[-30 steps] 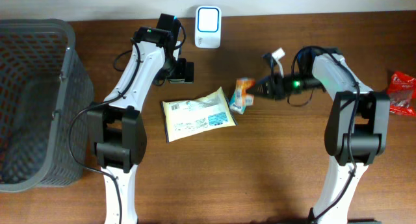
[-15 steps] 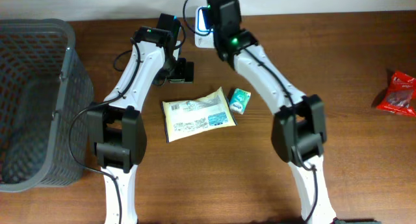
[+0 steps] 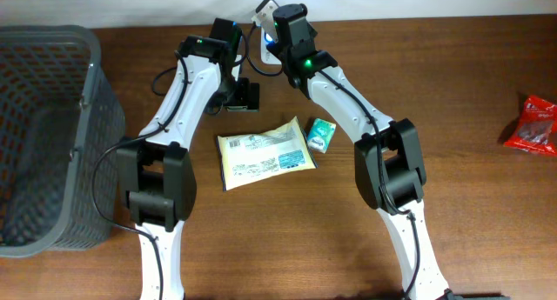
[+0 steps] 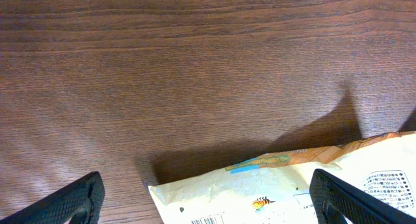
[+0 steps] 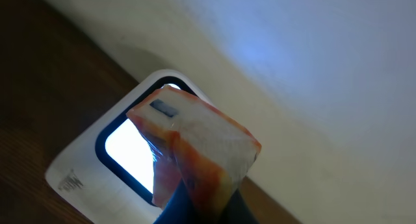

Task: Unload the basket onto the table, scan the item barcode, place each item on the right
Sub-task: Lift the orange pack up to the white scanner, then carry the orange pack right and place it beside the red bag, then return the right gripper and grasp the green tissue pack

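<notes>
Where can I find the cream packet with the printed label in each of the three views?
Overhead: cream packet lies near the picture's centre.
Left wrist: cream packet at the bottom, centre to right, cut off by the frame.
Right wrist: not in it.
Shared landmark: the wooden table.

Small orange-and-white wrapped packet (image 5: 195, 146), pinched at its lower end in the right claw (image 5: 197, 201), tilted over the white scanner (image 5: 78, 169), whose window is lit

The table (image 4: 195, 68) is grained matt wood, the scanner (image 5: 77, 175) smooth white plastic, the packet (image 5: 203, 141) glossy film.
</notes>
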Tool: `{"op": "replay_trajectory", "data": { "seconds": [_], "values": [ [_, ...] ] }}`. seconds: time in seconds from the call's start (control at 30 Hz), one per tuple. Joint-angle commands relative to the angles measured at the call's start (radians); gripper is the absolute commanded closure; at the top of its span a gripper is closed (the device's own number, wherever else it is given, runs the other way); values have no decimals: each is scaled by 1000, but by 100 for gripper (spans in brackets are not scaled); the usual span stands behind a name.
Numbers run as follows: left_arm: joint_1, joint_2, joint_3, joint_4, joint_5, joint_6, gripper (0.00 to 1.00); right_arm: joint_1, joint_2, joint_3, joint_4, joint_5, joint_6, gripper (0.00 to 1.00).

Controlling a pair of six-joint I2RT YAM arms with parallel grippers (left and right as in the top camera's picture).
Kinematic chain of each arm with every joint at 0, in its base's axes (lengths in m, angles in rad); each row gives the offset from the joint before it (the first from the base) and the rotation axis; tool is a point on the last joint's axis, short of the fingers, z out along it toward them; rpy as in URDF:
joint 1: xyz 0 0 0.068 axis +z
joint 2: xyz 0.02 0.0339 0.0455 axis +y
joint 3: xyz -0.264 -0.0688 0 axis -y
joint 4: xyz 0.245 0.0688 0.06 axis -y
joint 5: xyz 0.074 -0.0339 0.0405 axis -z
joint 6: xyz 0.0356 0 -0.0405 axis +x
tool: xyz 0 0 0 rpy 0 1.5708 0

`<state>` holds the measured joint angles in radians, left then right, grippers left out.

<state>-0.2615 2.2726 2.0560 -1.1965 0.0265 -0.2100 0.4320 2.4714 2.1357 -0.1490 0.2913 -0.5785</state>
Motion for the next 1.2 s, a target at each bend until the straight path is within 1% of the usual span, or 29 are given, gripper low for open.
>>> {"op": "replay_trajectory", "data": {
  "seconds": [0.0, 0.07, 0.1, 0.2, 0.27, 0.33, 0.4, 0.43, 0.47, 0.57, 0.63, 0.73, 0.8, 0.83, 0.87, 0.93, 0.97, 1.0, 1.03, 1.07, 1.17],
  "values": [
    [2, 9, 0, -1, 11, -13, 1, -2, -17, 10, 20, 103, 50, 96],
    [3, 9, 0, -1, 11, -13, 1, -15, -41, 10, 39, 183, 165, 96],
    [3, 9, 0, -1, 11, -13, 1, -36, -74, 10, 40, 220, 251, 96],
    [2, 9, 0, -1, 11, -13, 1, -145, -186, 10, -53, 226, 484, 96],
    [2, 9, 0, -1, 11, -13, 1, -274, -262, 10, -227, 225, 676, 96],
    [3, 9, 0, -1, 11, -13, 1, -424, -301, 10, -470, 182, 860, 96],
    [2, 9, 0, -1, 11, -13, 1, -586, -298, 10, -681, 135, 933, 96],
    [2, 9, 0, -1, 11, -13, 1, -654, -291, 10, -749, 116, 955, 96],
    [2, 9, 0, -1, 11, -13, 1, -781, -273, 10, -838, 26, 954, 96],
    [3, 9, 0, -1, 11, -13, 1, -948, -237, 7, -904, -208, 950, 96],
    [2, 9, 0, -1, 11, -13, 1, -1011, -212, -4, -899, -339, 950, 96],
    [2, 9, 0, -1, 11, -13, 1, -1032, -166, -39, -892, -328, 946, 96],
    [2, 9, 0, -1, 11, -13, 1, -1032, -157, -117, -833, -318, 885, 96],
    [2, 9, 0, -1, 11, -13, 1, -1036, -157, -156, -813, -278, 882, 95],
    [2, 9, 0, -1, 11, -13, 1, -1045, -156, -187, -798, -218, 883, 91],
    [2, 9, 0, -1, 11, -13, 1, -1078, -156, -207, -801, -134, 882, 89],
    [2, 9, 0, -1, 11, -13, 1, -1096, -157, -206, -813, -134, 881, 71],
    [2, 9, 0, -1, 11, -13, 1, -1107, -157, -206, -824, -136, 829, 50],
    [2, 9, 0, -1, 11, -13, 1, -1114, -163, -206, -835, -137, 766, 23],
    [2, 9, 0, -1, 11, -13, 1, -1114, -174, -204, -840, -144, 771, 1],
    [2, 9, 0, -1, 11, -13, 1, -1080, -248, -114, -890, -194, 823, 1]
  ]
}}
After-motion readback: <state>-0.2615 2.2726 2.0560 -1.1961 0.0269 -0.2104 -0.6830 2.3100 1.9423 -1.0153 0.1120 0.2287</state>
